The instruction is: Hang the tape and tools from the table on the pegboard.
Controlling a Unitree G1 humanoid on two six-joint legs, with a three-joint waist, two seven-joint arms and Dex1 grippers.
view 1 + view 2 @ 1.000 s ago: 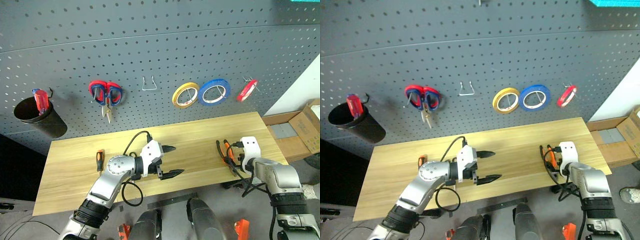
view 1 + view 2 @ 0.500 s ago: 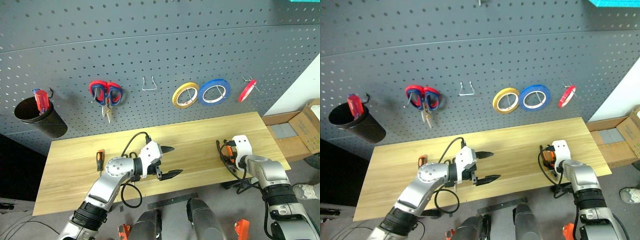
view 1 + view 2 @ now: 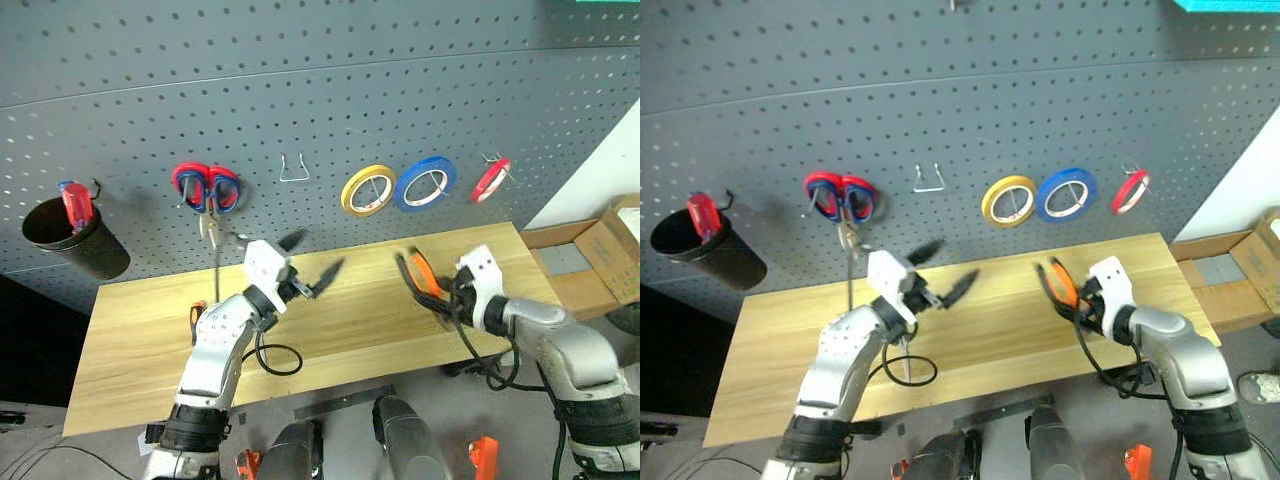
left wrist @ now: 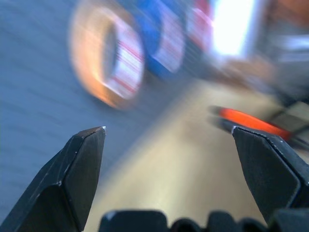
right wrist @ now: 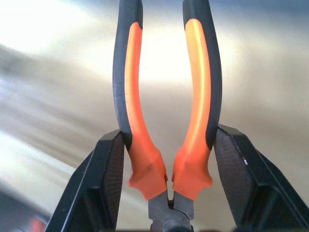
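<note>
Right wrist view: the right gripper [image 5: 169,159] squeezes the pliers [image 5: 166,96]; left gripper [image 3: 308,262], mid-frame in the left eye view, is wide apart.

Workshop: grey pegboard [image 3: 320,90] with hung tools, wooden table [image 3: 360,320].

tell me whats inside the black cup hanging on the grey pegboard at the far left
A red-handled tool stands in the black cup on the grey pegboard; its handle pokes above the rim. Its lower end, and anything else down inside, is covered by the cup's wall.
</note>
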